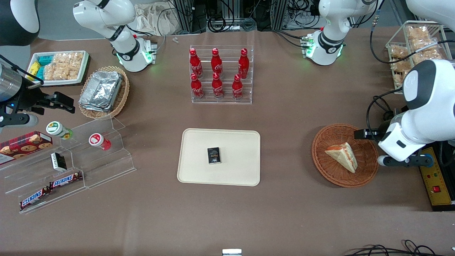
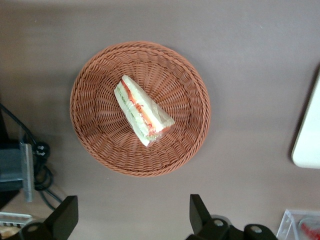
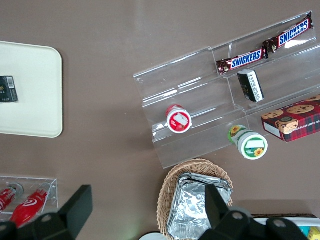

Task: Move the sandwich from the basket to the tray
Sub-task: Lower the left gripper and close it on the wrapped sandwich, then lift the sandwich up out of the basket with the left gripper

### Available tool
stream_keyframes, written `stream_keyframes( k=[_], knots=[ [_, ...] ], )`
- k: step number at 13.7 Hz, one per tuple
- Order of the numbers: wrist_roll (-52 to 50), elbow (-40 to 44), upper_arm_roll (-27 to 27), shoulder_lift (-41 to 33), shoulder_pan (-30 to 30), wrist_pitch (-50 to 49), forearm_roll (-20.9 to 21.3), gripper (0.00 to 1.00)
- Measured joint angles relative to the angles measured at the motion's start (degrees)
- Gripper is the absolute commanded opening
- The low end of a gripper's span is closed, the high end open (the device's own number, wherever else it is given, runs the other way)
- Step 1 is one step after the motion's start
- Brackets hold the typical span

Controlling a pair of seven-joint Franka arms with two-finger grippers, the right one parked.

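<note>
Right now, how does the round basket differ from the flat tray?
The basket is round, reddish-brown and woven; the tray is rectangular, cream and smooth. The basket holds the sandwich; the tray holds only a small dark box. The open pincer hangs above the basket, not the tray. Both are shallow.

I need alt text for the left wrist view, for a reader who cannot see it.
A wrapped triangular sandwich lies in a round brown wicker basket on a brown table, seen from above. The open gripper hangs above the table beside the basket, holding nothing; an edge of the cream tray shows.
</note>
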Motion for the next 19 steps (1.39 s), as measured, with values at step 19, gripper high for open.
stream_keyframes(
  k=[19],
  knots=[
    [-37.67, -17.61, 1.07, 10.39, 3.33, 26.99, 2.16, 1.00]
  ],
)
